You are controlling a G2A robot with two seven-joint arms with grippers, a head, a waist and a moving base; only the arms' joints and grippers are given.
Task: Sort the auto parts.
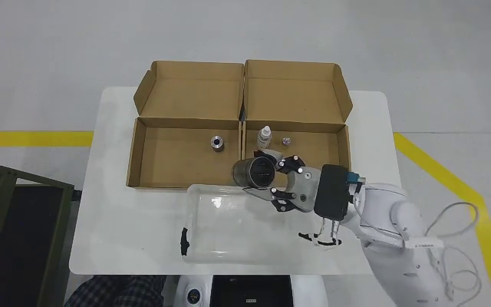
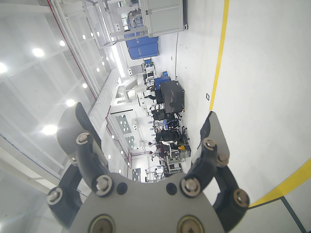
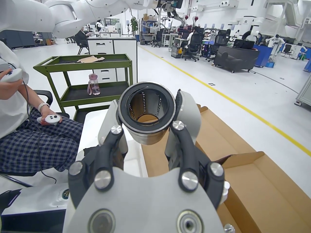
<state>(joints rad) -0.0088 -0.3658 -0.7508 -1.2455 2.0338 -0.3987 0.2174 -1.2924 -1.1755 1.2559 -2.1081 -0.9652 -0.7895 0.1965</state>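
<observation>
Top view: the bearing (image 1: 249,172) is held on its side by the right tool (image 1: 265,175), closed on its barrel, above the near walls where the two boxes meet, presumably so that either can be chosen. A metal part (image 1: 217,141) lies in the left box (image 1: 153,165); a bottle (image 1: 264,136) and a nut (image 1: 286,140) lie in the right box (image 1: 322,153).

Left wrist view: the left tool (image 2: 145,115) is open, empty and turned toward the hall, apparently parked clear of the desk.

Right wrist view: the bearing is clamped across its barrel, bore toward the camera, with cardboard beneath.

Left box (image 1: 169,159) mostly open; so is right box (image 1: 318,150).
</observation>
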